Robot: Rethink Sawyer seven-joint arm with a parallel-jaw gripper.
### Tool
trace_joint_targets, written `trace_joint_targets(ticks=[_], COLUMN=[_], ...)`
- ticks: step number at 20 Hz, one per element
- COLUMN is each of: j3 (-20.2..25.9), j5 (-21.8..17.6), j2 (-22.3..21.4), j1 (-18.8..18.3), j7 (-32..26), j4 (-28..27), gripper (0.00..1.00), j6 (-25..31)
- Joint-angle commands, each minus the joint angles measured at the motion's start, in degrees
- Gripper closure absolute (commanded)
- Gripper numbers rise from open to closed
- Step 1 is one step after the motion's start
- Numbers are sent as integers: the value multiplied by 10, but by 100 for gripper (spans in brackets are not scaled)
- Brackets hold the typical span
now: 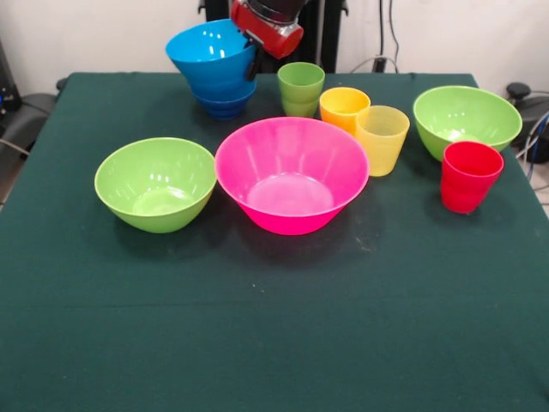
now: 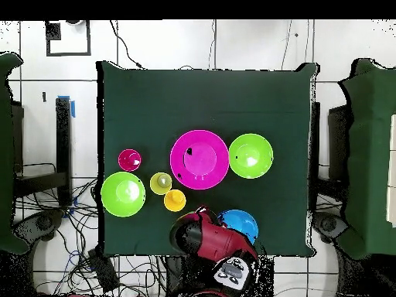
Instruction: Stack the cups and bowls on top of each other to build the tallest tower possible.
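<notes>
A stack of nested glossy blue plastic bowls (image 1: 216, 70) stood at the far edge of the dark green cloth-covered counter (image 1: 257, 326), its widest bright blue bowl on top and tilted, a darker blue bowl lowest. The red and black robot gripper (image 1: 255, 53) hung at the tilted bowl's rim; its fingers were clamped on the rim. Just beside the stack stood a small green ribbed plastic tumbler (image 1: 300, 88), then an orange tumbler (image 1: 343, 107) touching a pale translucent yellow tumbler (image 1: 382, 137). A large glossy pink plastic bowl (image 1: 291, 174) sat mid-counter, between two lime green medium bowls (image 1: 155, 183) (image 1: 466, 118), and a red tumbler (image 1: 469, 175) stood just in front of one green bowl.
</notes>
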Motion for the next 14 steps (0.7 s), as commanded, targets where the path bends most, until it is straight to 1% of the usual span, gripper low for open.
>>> trace_joint_targets(ticks=[1, 7, 14], j3=[73, 66, 65], j5=[-26, -23, -23], j2=[28, 27, 33], j1=[5, 16, 17], j7=[33, 39, 39], j4=[-12, -13, -18], gripper=[100, 100, 100], j6=[28, 25, 20])
